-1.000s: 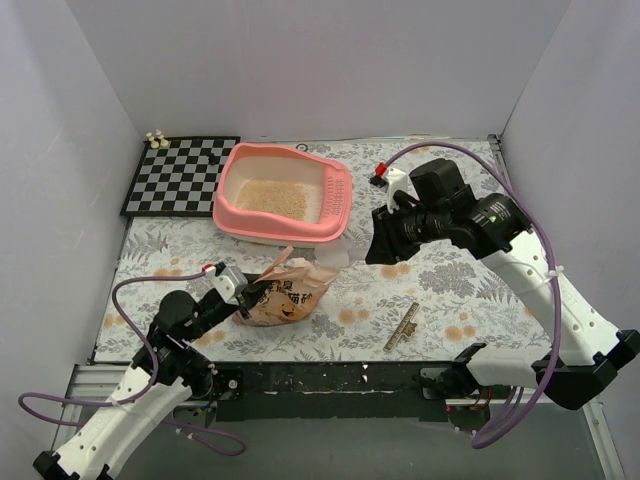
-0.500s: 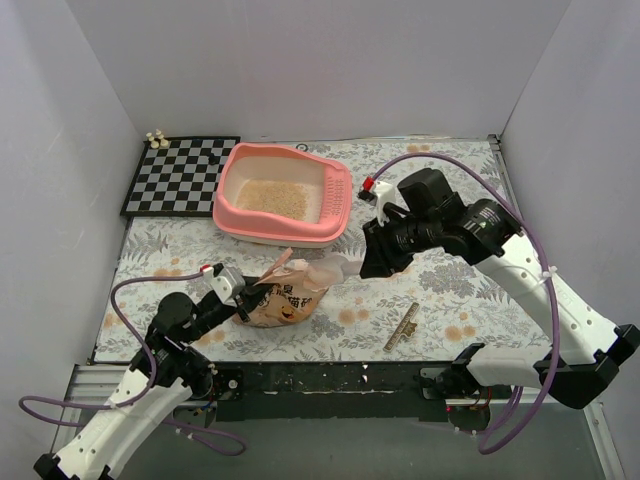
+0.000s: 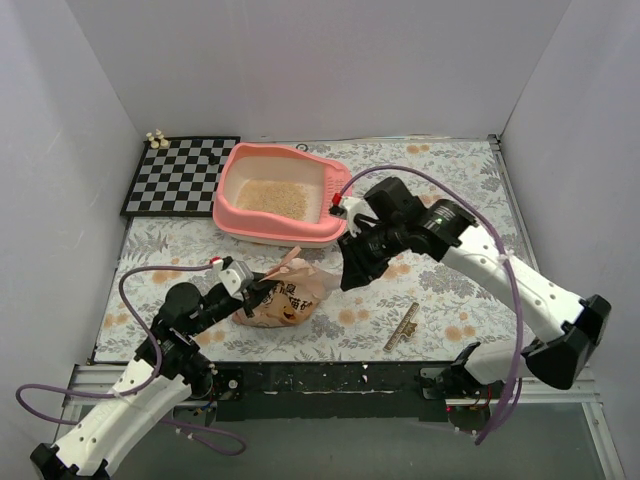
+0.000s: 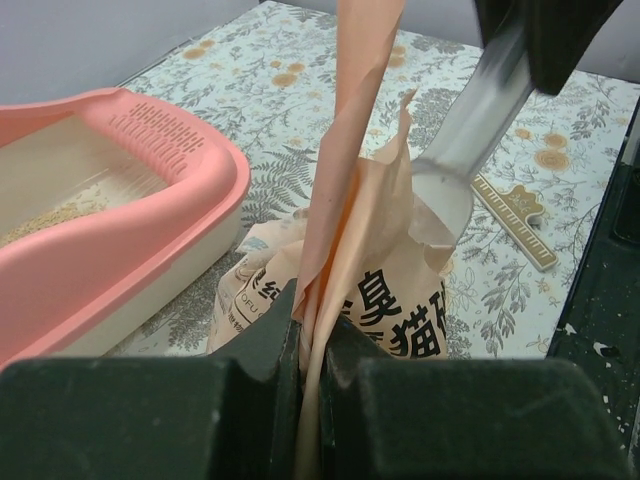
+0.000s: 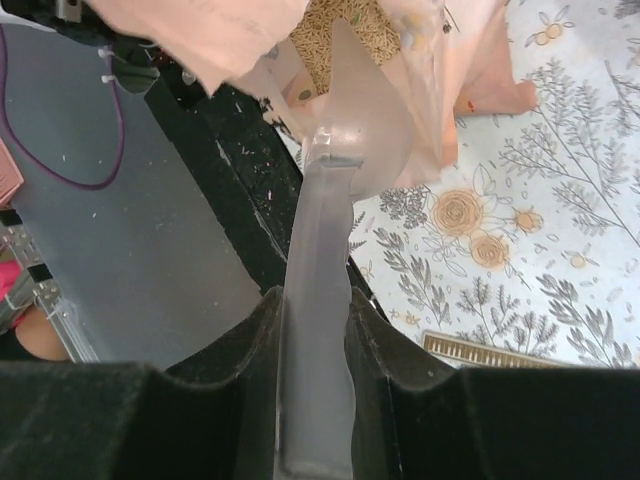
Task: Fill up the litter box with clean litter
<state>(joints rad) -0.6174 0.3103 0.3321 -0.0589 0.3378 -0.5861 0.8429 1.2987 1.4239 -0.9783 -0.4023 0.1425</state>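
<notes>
While the left gripper [image 4: 312, 338] has its fingers pressed shut on the upright top flap of the crinkled tan-orange printed bag [image 3: 290, 300], the right gripper [image 5: 313, 320] clamps the handle of the translucent plastic scoop [image 5: 322, 220], whose bowl sits in the bag's mouth. Just behind the bag stands the pink rounded-rectangular plastic litter box [image 3: 280, 229], with pale beige granular litter [image 3: 272, 197] covering its floor.

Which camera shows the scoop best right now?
Right wrist: the scoop runs up the frame, its bowl at the bag mouth. Left wrist shows the bowl side-on against the bag; top external shows only a pale sliver.
</notes>
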